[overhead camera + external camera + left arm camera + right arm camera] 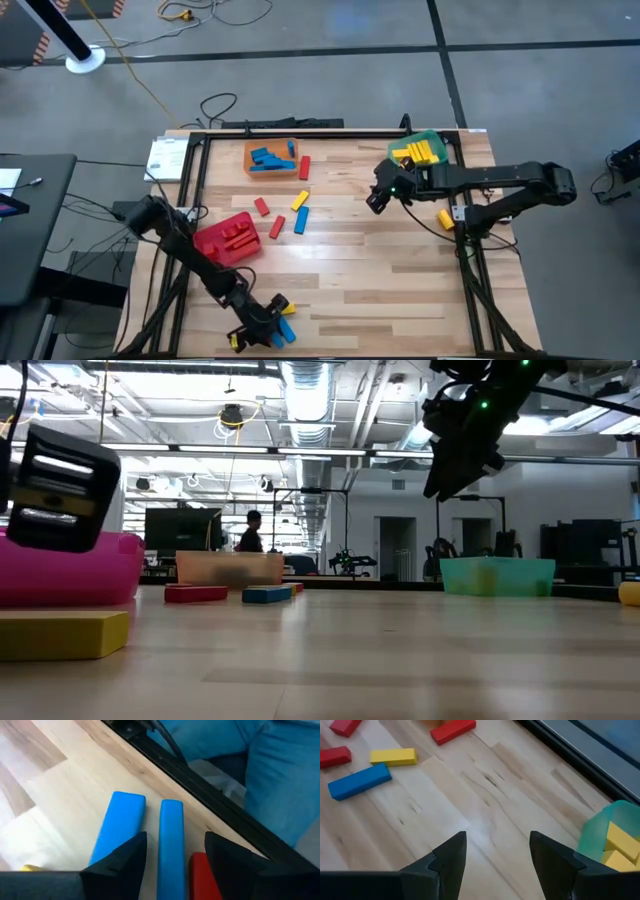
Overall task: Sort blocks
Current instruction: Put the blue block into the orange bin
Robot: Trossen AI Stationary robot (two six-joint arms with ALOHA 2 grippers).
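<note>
The left gripper (262,325) is down at the near edge of the pale wooden table (380,270), its two dark fingers (120,862) spread apart with a narrow blue rectangular block (171,847) lying between them; the fingers straddle it and are not closed on it as far as I can tell. Just beside that block lies a second, wider blue block (117,827), and a red block (202,877) shows by the other finger. From above, a yellow block (237,341) sits close to that gripper too. The right gripper (377,200) hangs above the tabletop near the green plastic bin (432,137), fingers spread wide and empty; bare wood lies under it. The green bin holds several yellow blocks (415,153). The orange bin (270,158) at the far side holds blue blocks (268,160), and the red bin (232,240) near the left arm holds red ones. Loose in the middle of the table lie a few more: a red block (305,167) beside the orange bin, a yellow block (299,199), a blue block (300,220), and two red blocks (262,206) near them. One more yellow piece (446,219) lies by the right arm.
</note>
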